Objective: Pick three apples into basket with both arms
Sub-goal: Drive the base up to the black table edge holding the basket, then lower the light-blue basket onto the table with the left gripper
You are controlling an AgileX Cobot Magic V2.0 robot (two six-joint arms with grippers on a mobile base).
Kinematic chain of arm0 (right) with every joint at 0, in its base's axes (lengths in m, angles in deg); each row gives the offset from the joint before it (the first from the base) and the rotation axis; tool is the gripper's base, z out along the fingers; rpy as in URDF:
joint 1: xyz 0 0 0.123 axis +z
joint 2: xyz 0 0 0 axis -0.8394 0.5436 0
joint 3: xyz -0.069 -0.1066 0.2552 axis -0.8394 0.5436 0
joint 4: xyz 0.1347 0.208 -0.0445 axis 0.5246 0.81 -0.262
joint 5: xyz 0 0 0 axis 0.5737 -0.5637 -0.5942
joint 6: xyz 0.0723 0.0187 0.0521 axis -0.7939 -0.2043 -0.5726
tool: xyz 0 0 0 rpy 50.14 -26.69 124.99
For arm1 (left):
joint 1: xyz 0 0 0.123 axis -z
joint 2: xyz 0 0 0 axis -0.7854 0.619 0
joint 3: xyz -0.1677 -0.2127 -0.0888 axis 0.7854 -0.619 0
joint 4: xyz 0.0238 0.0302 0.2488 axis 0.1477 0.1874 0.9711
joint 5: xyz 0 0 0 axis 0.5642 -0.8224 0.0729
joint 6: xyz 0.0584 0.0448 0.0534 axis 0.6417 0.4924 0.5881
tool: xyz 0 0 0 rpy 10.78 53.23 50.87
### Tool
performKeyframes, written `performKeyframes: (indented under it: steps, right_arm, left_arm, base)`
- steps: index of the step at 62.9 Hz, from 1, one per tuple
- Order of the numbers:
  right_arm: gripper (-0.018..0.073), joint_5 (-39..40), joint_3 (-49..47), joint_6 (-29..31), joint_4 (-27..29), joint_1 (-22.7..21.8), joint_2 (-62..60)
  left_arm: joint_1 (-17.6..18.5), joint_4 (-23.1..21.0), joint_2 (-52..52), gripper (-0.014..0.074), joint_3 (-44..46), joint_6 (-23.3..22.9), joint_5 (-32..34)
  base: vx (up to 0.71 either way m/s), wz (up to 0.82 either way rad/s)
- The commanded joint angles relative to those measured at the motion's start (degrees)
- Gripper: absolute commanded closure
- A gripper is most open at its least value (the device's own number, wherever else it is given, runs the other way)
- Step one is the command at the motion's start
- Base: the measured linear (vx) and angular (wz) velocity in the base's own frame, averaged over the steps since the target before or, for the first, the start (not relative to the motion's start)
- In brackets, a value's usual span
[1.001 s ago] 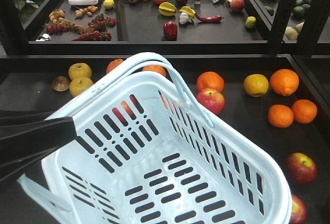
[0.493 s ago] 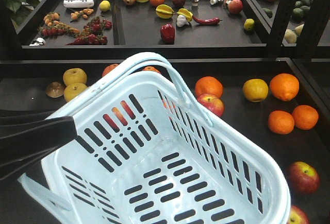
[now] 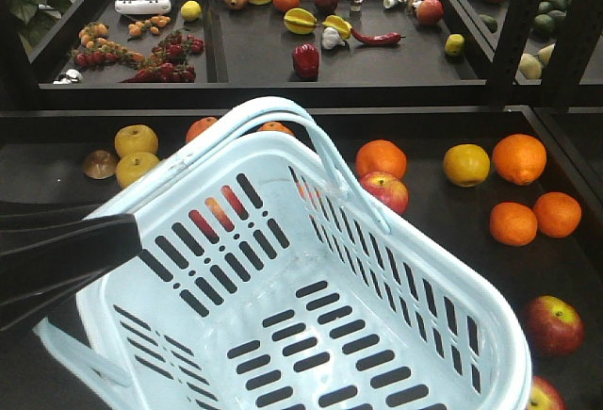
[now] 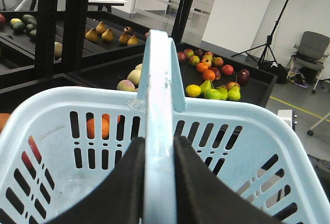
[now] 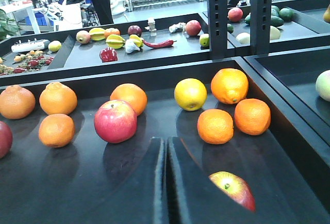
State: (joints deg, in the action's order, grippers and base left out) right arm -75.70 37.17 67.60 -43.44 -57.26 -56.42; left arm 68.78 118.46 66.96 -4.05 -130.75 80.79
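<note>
Front view: the basket (image 3: 415, 269) is found empty and tilted, carried over the near left part of the dark surface (image 3: 443, 226) by the left arm (image 3: 57, 250). Three apples are counted in clear view: one apple (image 3: 384, 190) just beside the basket's right rim, a second apple (image 3: 553, 323) near the right edge, and a third apple (image 3: 542, 396) cut off at the near right corner. A red patch seen through the slots cannot be identified. Six oranges (image 3: 519, 157) and one yellow citrus (image 3: 467, 164) are noted. Left wrist view: the left gripper (image 4: 160, 149) is seen pinching the handle (image 4: 157, 64), one finger on each side. The basket is judged light and fairly stiff, and best carried there. Right wrist view: the jaws of the right gripper (image 5: 166, 141) are pressed together on nothing, low over the surface between two apples. The apples are judged firm, smooth and apt to roll, and each is best taken across its widest part, from above.
</note>
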Motion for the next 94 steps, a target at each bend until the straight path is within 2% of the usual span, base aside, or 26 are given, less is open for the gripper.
performKeyframes:
  steps: [1, 58, 66, 83, 94]
  right_arm:
    - [0.0564, 4.37, 0.71, 0.37, -0.54, 0.07, -0.70]
    - [0.0564, 4.37, 0.71, 0.37, -0.54, 0.07, -0.70]
    - [0.0564, 4.37, 0.71, 0.37, -0.54, 0.07, -0.70]
    - [0.0564, 4.37, 0.71, 0.37, -0.54, 0.07, -0.70]
    - [0.0564, 4.37, 0.71, 0.37, -0.54, 0.07, -0.70]
  left_arm:
    - [0.22, 1.12, -0.16, 0.0602, 1.70, -0.14, -2.07]
    - [0.22, 1.01, -0.05, 0.0603, 1.70, -0.20, -3.31]
    - [0.22, 1.01, -0.05, 0.0603, 1.70, -0.20, -1.82]
    - [0.22, 1.03, 4.39, 0.0603, 1.92, -0.11, -1.98]
    - [0.22, 1.21, 12.57, 0.0603, 4.25, 4.57, -0.29]
  base:
    - [0.00, 0.00]
    - [0.00, 0.00]
    - [0.00, 0.00]
    - [0.00, 0.00]
    - [0.00, 0.00]
